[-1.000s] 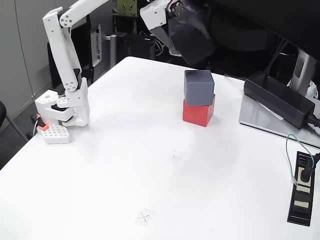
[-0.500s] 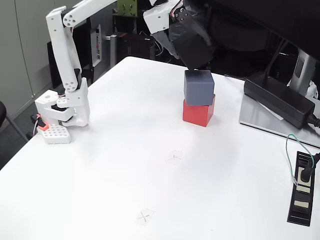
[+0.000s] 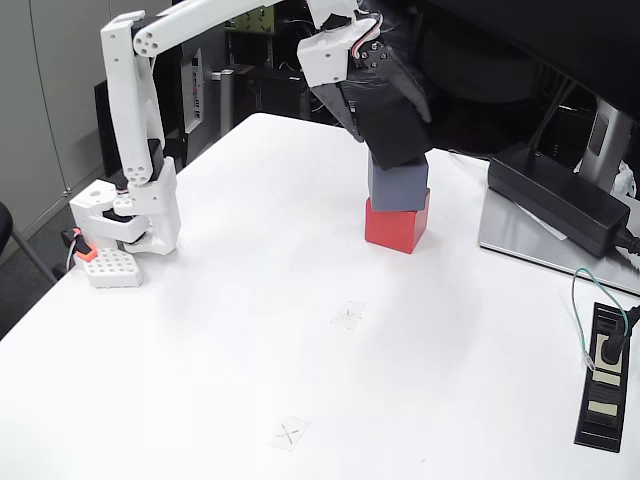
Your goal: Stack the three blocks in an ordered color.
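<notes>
Now end effector [image 3: 395, 135], pinching black block [image 3: 398, 131], lowered, seemingly touching grey block [image 3: 398, 187].

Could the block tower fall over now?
Maybe. The tool holds the black block tilted, not flat, just above the grey block. If it lands on a corner, it could slide off. The grey block already sits a bit crooked on the red block, so a push from above might knock it sideways. A falling block could also tumble toward the power adapter close by on the right.
</notes>
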`<state>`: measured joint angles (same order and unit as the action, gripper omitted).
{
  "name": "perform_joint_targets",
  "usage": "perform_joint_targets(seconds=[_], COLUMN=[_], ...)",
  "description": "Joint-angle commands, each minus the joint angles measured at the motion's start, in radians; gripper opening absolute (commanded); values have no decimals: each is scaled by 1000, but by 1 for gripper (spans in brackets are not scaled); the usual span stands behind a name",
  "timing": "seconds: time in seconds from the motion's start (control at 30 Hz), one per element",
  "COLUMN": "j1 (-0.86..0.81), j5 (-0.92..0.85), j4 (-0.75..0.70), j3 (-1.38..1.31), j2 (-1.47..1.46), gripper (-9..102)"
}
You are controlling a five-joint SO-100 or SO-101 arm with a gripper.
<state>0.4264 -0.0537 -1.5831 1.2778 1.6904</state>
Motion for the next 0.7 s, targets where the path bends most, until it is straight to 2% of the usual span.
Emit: perform_joint_targets(seconds=[0.0,0.37,0.67], j1=[5,5,5], j5=[6,-2,-3], j4=[0,0,0], j3=[-20,-18,-18], j2=[3,3,3], gripper=[-1,1,24])
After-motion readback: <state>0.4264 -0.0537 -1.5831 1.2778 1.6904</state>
